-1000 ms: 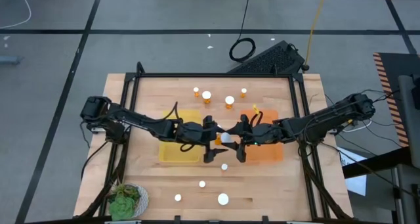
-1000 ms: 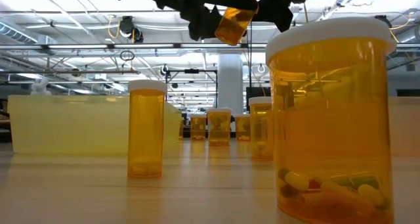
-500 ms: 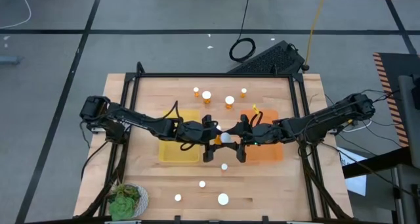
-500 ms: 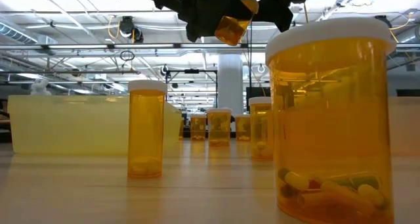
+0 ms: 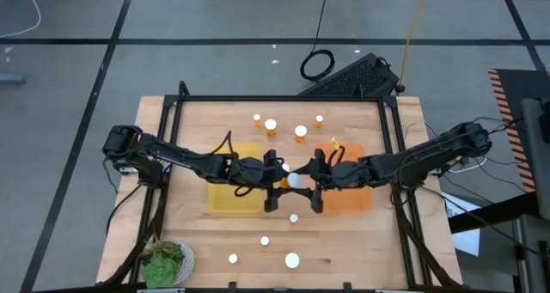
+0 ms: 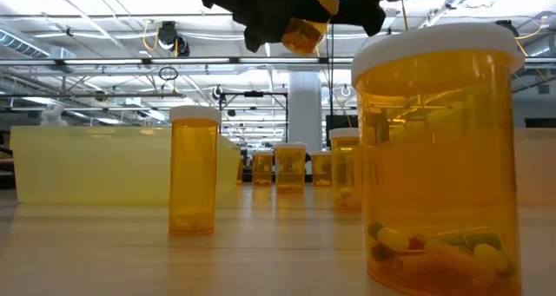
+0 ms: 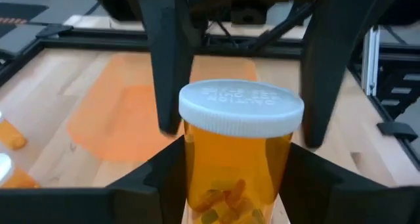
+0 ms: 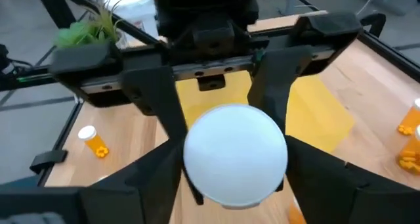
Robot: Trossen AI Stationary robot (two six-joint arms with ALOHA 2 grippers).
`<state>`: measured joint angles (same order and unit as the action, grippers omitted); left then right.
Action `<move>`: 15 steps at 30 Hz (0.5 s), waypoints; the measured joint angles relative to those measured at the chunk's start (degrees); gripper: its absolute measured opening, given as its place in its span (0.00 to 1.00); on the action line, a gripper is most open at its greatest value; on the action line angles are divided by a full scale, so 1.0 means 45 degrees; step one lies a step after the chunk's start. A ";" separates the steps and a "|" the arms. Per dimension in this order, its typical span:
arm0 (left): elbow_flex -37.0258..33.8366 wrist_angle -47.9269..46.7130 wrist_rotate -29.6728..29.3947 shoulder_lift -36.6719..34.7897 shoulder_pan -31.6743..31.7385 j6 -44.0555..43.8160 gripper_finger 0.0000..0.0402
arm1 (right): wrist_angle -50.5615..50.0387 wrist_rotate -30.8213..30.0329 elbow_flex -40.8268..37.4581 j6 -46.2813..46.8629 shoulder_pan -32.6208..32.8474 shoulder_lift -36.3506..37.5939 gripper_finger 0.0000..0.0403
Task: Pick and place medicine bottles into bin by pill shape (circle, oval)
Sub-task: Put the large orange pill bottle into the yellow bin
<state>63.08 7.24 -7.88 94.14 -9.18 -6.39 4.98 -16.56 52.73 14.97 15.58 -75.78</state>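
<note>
Held bottle [image 5: 294, 180]: amber medicine bottle with white cap, lifted off the table at its centre, between the yellow tray [image 5: 234, 191] and the orange tray [image 5: 345, 190].
Contents: oblong pills show through the wall in the left wrist view; oval sort is a judgement, not certain.
Handling: likely light, rigid plastic; smooth wall may slip or twist under a loose grip. Best hold is across the body below the cap.
Left gripper [image 7: 231, 184]: fingers set narrow against both sides of the bottle body; cap faces the opposite arm.
Right gripper [image 8: 233, 184]: fingers flank the white cap closely; contact cannot be told, but they are opening, not clamped.
Step in hand: apparent transfer between the two arms above the table centre.
Risk: release by one arm before the other grips firmly would drop the bottle.
Other bottles: four near the far edge [image 5: 270, 125], four toward the near edge [image 5: 292, 260], all standing.
Trays: both appear without bottles in the high view.
</note>
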 joint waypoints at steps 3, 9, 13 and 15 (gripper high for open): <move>0.0012 0.0064 0.0034 -0.0120 -0.0050 0.0071 0.48 | 0.0073 -0.0001 0.0000 -0.0438 0.0264 0.0405 0.70; -0.0002 -0.0162 -0.0053 -0.0395 -0.0084 0.0062 0.47 | -0.0891 -0.0078 0.0000 -0.1341 0.0926 0.1439 0.79; 0.0012 0.0087 -0.0473 -0.0804 -0.0154 -0.0221 0.47 | -0.1311 -0.0870 -0.0153 -0.1605 0.1232 0.1536 0.80; -0.0007 -0.0119 -0.0786 -0.1085 -0.0220 -0.0358 0.47 | -0.1120 -0.1022 -0.0445 -0.1604 0.1236 0.1525 0.80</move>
<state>63.05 6.70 -11.42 89.26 -10.17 -8.00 -0.06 -21.15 50.73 7.75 21.15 -68.92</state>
